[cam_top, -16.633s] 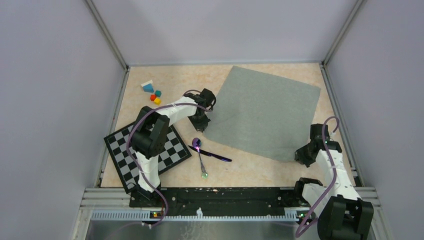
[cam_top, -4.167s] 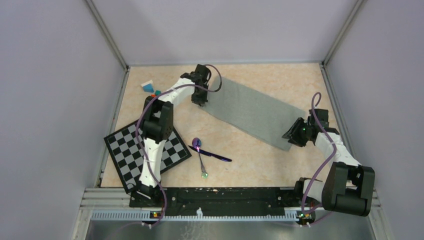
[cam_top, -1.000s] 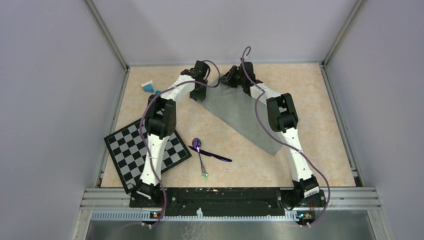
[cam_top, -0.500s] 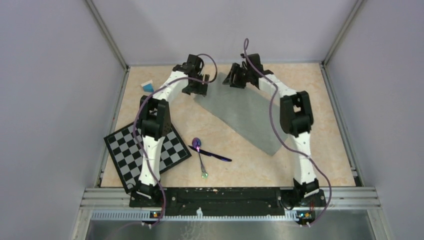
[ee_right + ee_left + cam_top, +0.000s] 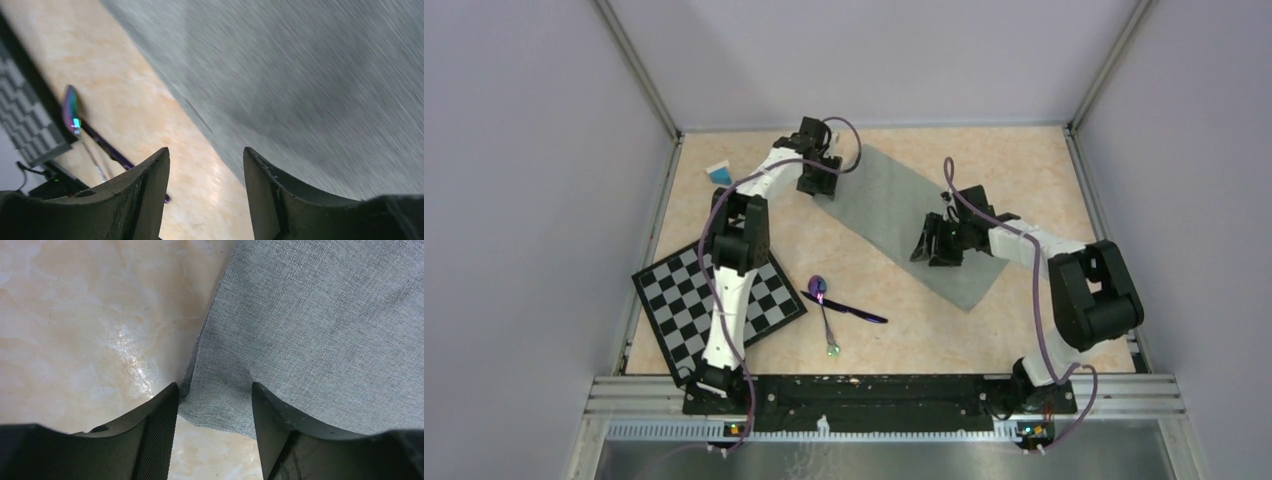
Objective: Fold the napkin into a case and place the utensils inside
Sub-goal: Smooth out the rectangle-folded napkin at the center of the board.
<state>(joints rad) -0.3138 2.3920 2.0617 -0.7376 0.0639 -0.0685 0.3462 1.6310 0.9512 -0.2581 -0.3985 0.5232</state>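
Left pincer [image 5: 212, 395] first: its jaws are spread apart, straddling the corner of the soft grey-green cloth napkin [image 5: 904, 215] at the strip's upper-left end, not clamped on anything. Right pincer [image 5: 206, 152] is gaping too and empty, hovering over the strip's long lower edge near mid-frame. Its wrist view is blurry, so no finer detail from me.

Napkin lies flat on the beige marbled surface [image 5: 894, 345] as a long diagonal band from upper centre down to the right. Looks mid-fold to me, no pouch yet. My guess is the next move needs both pincers to pinch an edge and carry it over to narrow the band.

Shiny purple metal spoon [image 5: 827, 328] and dark straight stick-like piece [image 5: 864, 315] sit crossed at lower centre, apart from the cloth.
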